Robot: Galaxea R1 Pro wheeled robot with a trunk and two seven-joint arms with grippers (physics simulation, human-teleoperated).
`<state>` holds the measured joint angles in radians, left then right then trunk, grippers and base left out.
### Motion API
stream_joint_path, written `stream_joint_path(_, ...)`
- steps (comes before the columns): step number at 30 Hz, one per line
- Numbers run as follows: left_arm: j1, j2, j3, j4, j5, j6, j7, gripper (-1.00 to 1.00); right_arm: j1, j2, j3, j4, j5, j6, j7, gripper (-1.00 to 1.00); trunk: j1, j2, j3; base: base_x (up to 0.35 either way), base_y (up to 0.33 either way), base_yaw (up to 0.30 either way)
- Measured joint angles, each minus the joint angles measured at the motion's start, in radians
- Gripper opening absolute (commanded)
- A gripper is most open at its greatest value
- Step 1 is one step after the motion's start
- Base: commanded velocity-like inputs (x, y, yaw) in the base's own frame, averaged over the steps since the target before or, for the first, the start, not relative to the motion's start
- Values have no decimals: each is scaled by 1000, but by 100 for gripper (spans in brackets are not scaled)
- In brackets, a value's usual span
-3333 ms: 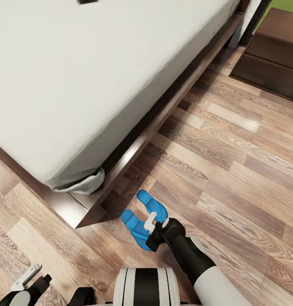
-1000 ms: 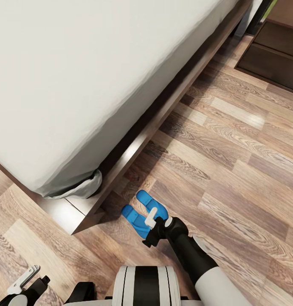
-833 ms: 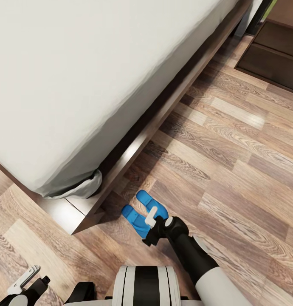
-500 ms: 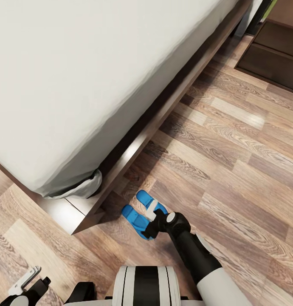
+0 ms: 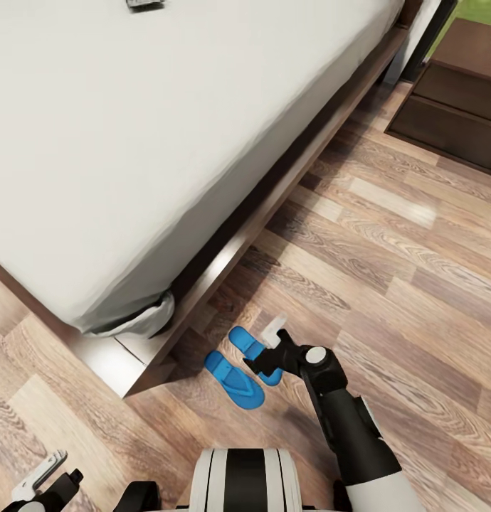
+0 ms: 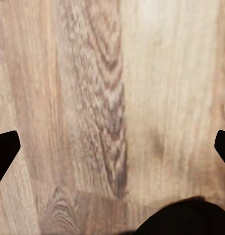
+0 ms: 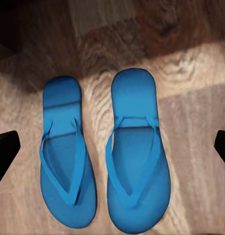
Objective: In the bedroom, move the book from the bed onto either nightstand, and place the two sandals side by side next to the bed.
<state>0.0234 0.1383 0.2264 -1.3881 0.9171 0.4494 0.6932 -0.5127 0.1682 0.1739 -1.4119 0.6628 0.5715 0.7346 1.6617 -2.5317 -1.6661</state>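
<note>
Sandals (image 5: 244, 365) — two of them, bright blue — lie flat on the plank floor (image 5: 388, 270) just off the corner of the bed (image 5: 153, 142), side by side with a thin strip of wood showing between them, soles down and straps up. Seen from the right wrist, the pair (image 7: 105, 156) sits parallel, toes level enough, neither touching the other. The right gripper (image 5: 269, 350) hangs above the sandal farther from the robot, its jaws spread wide with nothing between them. One book (image 5: 145, 3) shows as a small dark shape at the far edge of the pale mattress, well apart from the shoes. One dark wooden stand (image 5: 455, 92) with drawer fronts sits beyond the bed's far end, near the upper right corner. Between it and the sandals the floor runs open along the bed frame's long edge. The left gripper (image 5: 39, 478) rests low by the robot's base — its fingertips sit wide apart over bare boards (image 6: 112, 98).
</note>
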Motion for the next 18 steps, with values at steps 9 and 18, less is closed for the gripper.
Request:
stream_joint_path(9, 3, 4, 2, 7, 0, 1, -2, 100, 48, 0, -18, -101, -6, 1, 1, 100, -4, 2, 35, 0, 0, 0)
stream_joint_path(18, 4, 10, 2, 16, 0, -5, -4, 100, 74, 0, -25, -168, -9, 63, -1, 100, -8, 4, 70, 0, 0, -19)
